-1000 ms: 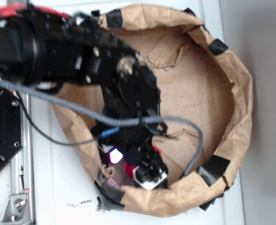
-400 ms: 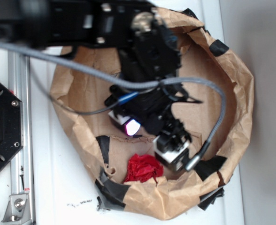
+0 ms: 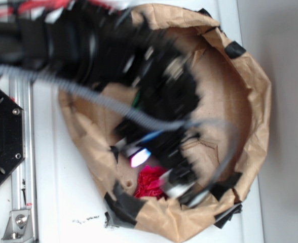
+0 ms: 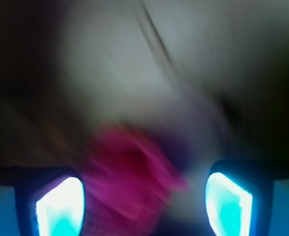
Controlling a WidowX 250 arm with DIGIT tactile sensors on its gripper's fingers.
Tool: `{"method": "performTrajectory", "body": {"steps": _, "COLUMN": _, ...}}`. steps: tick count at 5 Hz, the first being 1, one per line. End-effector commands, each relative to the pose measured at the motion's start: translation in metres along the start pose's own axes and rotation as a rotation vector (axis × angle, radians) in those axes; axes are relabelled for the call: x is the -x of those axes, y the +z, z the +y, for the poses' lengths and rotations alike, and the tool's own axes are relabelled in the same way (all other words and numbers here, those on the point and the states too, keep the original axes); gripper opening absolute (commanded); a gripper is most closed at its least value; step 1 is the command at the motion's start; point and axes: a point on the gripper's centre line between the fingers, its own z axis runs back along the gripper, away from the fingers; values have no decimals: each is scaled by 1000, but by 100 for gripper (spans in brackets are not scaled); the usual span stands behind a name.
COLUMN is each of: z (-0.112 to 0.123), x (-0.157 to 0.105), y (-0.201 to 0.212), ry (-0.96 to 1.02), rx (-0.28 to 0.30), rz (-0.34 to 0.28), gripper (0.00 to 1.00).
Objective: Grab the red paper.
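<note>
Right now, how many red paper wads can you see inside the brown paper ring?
1. The red paper lies near the ring's front edge, partly under the blurred gripper; the arm may hide others.

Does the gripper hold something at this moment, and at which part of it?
Nothing is held. In the wrist view the gripper is open, and the red paper sits blurred between its two glowing fingers, which are not closed on it.
</note>
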Motion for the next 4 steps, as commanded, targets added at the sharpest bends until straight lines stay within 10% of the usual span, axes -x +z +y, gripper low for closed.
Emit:
{"method": "performTrajectory", "body": {"steps": 1, "z": -6, "x": 41, "y": -30, "ry": -105, "rx": -130, "rz": 54, "gripper": 61}}
{"method": "performTrajectory", "body": {"steps": 2, "z": -1, "x": 26, "y": -28, "ry": -88, "rx": -143, "rz": 19, "gripper": 0}}
{"method": "performTrajectory", "body": {"steps": 4, "z": -9, "x": -11, "y": 2, "ry": -106, "rx": -155, "rz": -100, "gripper": 0}}
